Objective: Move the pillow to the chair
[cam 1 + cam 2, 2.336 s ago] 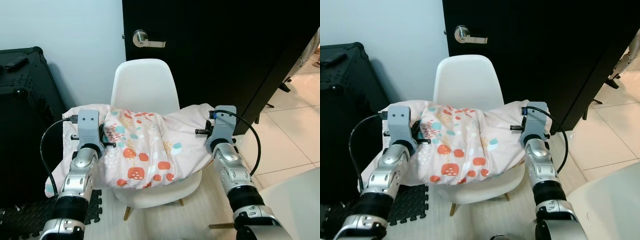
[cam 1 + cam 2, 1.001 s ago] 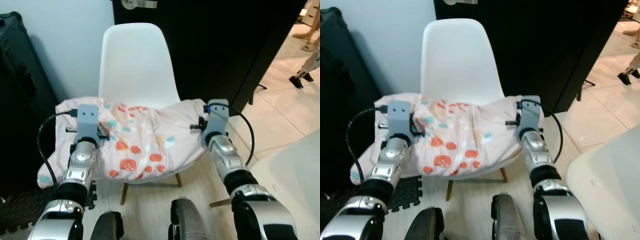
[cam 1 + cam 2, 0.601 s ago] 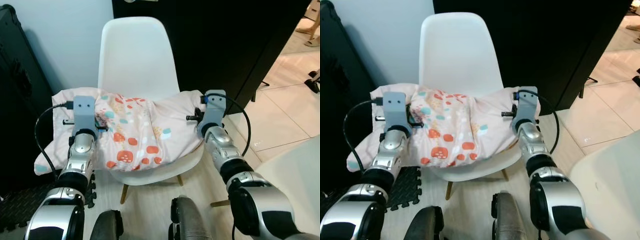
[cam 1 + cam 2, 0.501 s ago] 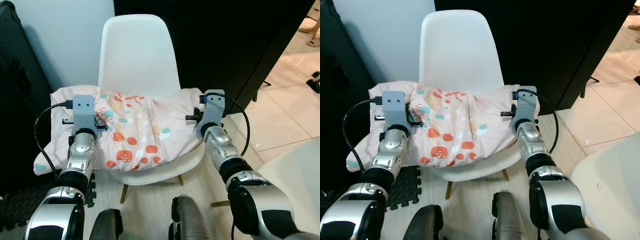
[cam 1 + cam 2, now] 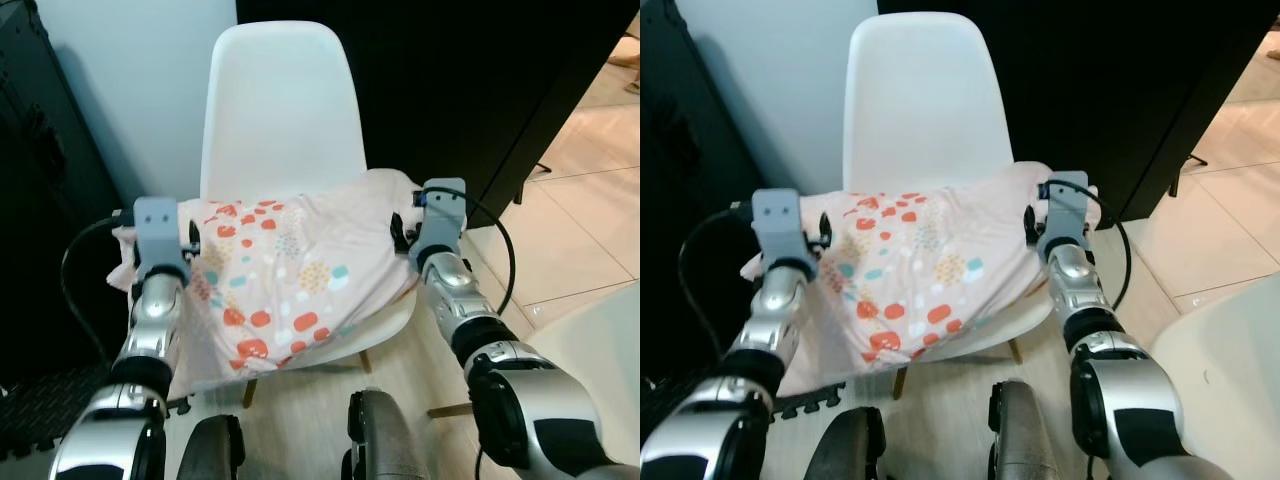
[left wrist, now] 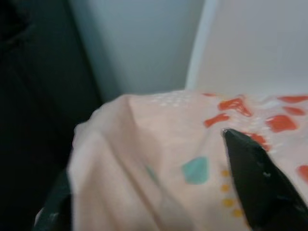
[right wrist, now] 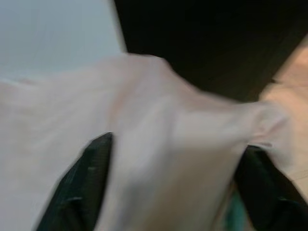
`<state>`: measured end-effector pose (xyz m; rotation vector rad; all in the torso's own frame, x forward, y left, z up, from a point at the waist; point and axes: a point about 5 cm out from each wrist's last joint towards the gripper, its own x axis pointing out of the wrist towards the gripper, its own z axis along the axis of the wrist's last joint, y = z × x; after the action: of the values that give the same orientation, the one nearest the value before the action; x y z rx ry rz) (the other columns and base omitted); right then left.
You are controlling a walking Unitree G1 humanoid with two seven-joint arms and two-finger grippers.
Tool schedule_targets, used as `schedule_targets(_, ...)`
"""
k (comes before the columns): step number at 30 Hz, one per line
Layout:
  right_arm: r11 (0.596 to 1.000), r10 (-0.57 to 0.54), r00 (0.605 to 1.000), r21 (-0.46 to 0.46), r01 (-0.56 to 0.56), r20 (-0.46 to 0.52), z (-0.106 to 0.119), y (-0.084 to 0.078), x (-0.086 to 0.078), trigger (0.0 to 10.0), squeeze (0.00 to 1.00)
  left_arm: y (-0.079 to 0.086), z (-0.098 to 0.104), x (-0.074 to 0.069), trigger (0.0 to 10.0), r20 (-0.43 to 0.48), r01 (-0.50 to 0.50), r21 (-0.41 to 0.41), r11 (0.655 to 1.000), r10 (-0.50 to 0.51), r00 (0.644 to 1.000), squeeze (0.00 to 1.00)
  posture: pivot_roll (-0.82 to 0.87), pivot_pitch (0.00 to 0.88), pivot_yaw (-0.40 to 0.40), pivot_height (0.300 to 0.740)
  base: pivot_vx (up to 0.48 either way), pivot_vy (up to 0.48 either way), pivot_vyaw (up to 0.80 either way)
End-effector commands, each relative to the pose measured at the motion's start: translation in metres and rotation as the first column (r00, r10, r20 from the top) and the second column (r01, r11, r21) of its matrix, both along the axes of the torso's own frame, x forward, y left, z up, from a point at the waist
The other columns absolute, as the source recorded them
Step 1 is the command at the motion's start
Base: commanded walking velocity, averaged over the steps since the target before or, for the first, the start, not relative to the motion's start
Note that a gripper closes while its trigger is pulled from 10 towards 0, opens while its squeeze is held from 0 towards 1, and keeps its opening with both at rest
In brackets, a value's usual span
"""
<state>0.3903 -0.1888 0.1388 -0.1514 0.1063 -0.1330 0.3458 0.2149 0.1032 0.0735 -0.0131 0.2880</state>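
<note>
Both arms are out front, one at each end of the pillow [image 5: 290,285]. The left gripper [image 6: 159,192] has its fingers spread wide around the pillow's left end, cloth bunched between them, one black finger [image 6: 260,183] lying across the print. The right gripper [image 7: 173,192] is likewise wide open, its two fingers straddling the pale right end; whether either is actually pinching cloth, I cannot tell. The pillow runs crosswise, its long axis from finger pair to finger pair, and it lies flat on the seat of the chair [image 5: 275,110], its near edge drooping over the front lip on the left. Neither arm is closer; they are level. Just beyond the fingers rises the white backrest, with the wall and dark door behind. Looks delivered: backing straight out should free both ends.
</note>
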Motion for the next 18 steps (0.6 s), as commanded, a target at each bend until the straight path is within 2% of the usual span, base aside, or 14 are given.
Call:
schedule_targets(1,0.992,-0.08,0.995,-0.104,0.073,-0.066,-0.006,-0.012,-0.003,10.0,1.0,0.007,-0.012,-0.012,10.0,-0.027,-0.054,-0.009,0.998,0.054,0.998,1.0,-0.03,0.111,-0.082,0.6,0.0,0.0,0.0)
schedule_targets(2,0.992,-0.08,0.995,-0.104,0.073,-0.066,-0.006,-0.012,-0.003,10.0,1.0,0.007,-0.012,-0.012,10.0,-0.027,-0.054,-0.009,0.998,0.054,0.998,1.0,-0.03,0.111,-0.082,0.6,0.0,0.0,0.0)
schedule_targets(3,0.982,-0.126,0.984,-0.155,0.106,-0.128,-0.014,-0.021,-0.006,10.0,0.0,0.016,-0.023,-0.022,10.0,-0.063,-0.099,0.014,0.995,0.099,0.993,1.0,-0.02,0.109,-0.085,0.6,0.0,0.0,0.0)
schedule_targets(4,0.976,-0.155,0.969,-0.18,0.121,-0.193,-0.023,-0.027,-0.01,10.0,0.0,0.025,-0.031,-0.032,10.0,-0.092,-0.134,0.031,0.99,0.137,0.986,1.0,-0.02,0.109,-0.085,0.6,0.0,0.0,0.0)
schedule_targets(6,0.972,-0.17,0.957,-0.2,0.124,-0.233,-0.028,-0.03,-0.013,10.0,0.0,0.031,-0.037,-0.039,10.0,-0.113,-0.16,0.044,0.986,0.164,0.98,1.0,-0.02,0.108,-0.086,0.6,0.0,0.0,0.0)
schedule_targets(8,0.957,-0.222,0.956,-0.229,0.176,-0.192,-0.025,-0.037,-0.014,10.0,0.0,0.048,-0.045,-0.057,10.0,-0.142,-0.236,0.084,0.968,0.246,0.959,1.0,-0.02,0.106,-0.081,0.6,0.0,0.0,0.0)
schedule_targets(10,0.957,-0.222,0.956,-0.229,0.176,-0.192,-0.025,-0.037,-0.014,10.0,0.0,0.048,-0.045,-0.057,10.0,-0.142,-0.236,0.084,0.968,0.246,0.959,1.0,-0.02,0.106,-0.081,0.6,0.0,0.0,0.0)
schedule_targets(12,0.924,-0.308,0.951,-0.252,0.288,-0.042,-0.006,-0.046,-0.011,10.0,0.0,0.067,-0.045,-0.075,10.0,-0.122,-0.378,0.073,0.923,0.384,0.915,0.05,-0.01,0.105,-0.084,0.6,0.0,0.0,0.0)
schedule_targets(13,0.924,-0.308,0.951,-0.252,0.288,-0.042,-0.006,-0.046,-0.011,10.0,0.0,0.067,-0.045,-0.075,10.0,-0.122,-0.378,0.073,0.923,0.384,0.915,0.05,-0.01,0.105,-0.084,0.6,0.0,0.0,0.0)
schedule_targets(14,0.914,-0.334,0.941,-0.221,0.339,0.062,0.007,-0.048,-0.009,10.0,0.0,0.084,-0.044,-0.093,10.0,-0.096,-0.539,0.039,0.842,0.54,0.836,0.05,-0.01,0.104,-0.082,0.6,0.0,0.0,0.0)
schedule_targets(15,0.923,-0.327,0.938,-0.175,0.343,0.115,0.015,-0.045,-0.007,10.0,0.0,0.099,-0.043,-0.111,10.0,-0.071,-0.669,0.009,0.743,0.668,0.741,0.0,-0.02,0.104,-0.08,0.6,0.0,0.0,0.0)
schedule_targets(16,0.923,-0.327,0.938,-0.175,0.343,0.115,0.015,-0.045,-0.007,10.0,0.0,0.099,-0.043,-0.111,10.0,-0.071,-0.669,0.009,0.743,0.668,0.741,0.0,-0.02,0.104,-0.08,0.6,0.0,0.0,0.0)
schedule_targets(17,0.945,-0.292,0.946,-0.111,0.308,0.14,0.018,-0.039,-0.006,10.0,0.0,0.108,-0.042,-0.124,10.0,-0.049,-0.727,0.004,0.687,0.726,0.686,0.0,-0.02,0.105,-0.079,0.6,0.0,0.0,0.0)
schedule_targets(18,0.965,-0.243,0.959,-0.066,0.255,0.149,0.017,-0.031,-0.005,10.0,0.0,0.11,-0.043,-0.126,10.0,-0.051,-0.715,-0.002,0.699,0.714,0.698,0.0,-0.02,0.106,-0.079,0.6,0.0,0.0,0.0)
